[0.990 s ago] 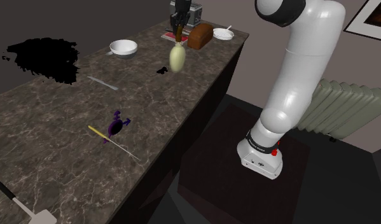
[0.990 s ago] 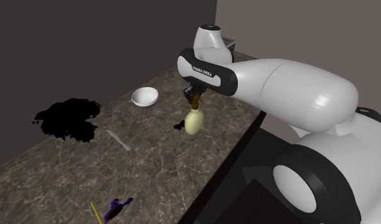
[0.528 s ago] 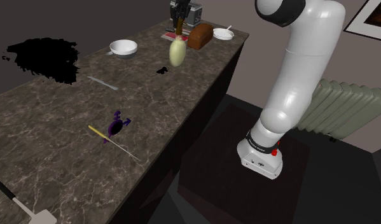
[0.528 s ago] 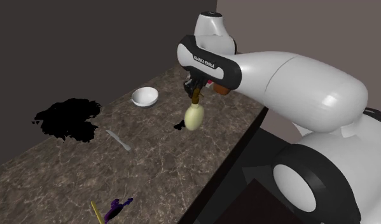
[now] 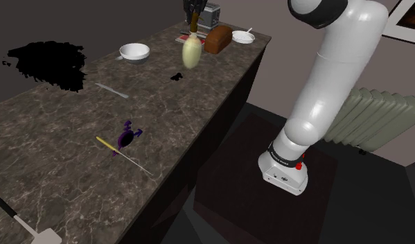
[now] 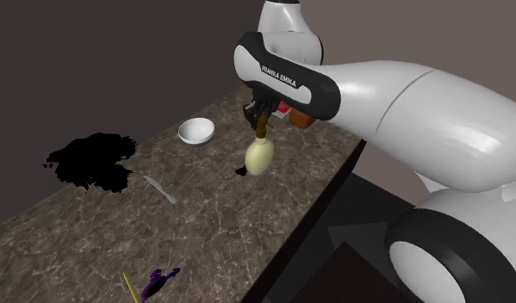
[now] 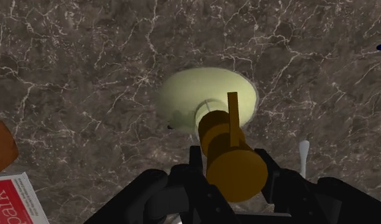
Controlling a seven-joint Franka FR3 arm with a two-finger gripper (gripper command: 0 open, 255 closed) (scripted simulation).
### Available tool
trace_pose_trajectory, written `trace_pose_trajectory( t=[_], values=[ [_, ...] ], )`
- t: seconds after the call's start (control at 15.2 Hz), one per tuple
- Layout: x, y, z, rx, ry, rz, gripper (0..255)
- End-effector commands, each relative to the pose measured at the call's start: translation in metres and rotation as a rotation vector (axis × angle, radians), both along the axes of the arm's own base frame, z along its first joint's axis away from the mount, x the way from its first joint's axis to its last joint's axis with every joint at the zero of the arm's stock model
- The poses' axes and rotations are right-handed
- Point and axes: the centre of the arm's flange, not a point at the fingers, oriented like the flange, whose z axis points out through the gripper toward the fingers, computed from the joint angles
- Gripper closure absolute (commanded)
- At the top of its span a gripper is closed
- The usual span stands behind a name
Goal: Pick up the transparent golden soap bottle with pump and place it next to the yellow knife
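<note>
My gripper (image 7: 236, 170) is closed on the pump of the pale soap bottle (image 5: 191, 53), which hangs above the counter (image 5: 53, 125), top centre of shoulder view. Pick-up looks done. Left to do: carry it to the yellow knife (image 5: 105, 143), lower left, and put it down.

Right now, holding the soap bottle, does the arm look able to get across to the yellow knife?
Probably yes. The claw holds the soap bottle above the counter, and nothing tall stands between it and the yellow knife; a small purple thing lies beside the knife.
</note>
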Motion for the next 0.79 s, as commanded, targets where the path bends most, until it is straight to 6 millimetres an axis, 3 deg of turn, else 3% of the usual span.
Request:
trace_pose_trajectory(
  t=[0.0,0.73],
  values=[
    [-0.013,0.022,0.01,0.0,-0.001,0.0,255],
    [-0.077,0.138,0.068,0.0,-0.001,0.0,255]
  ],
)
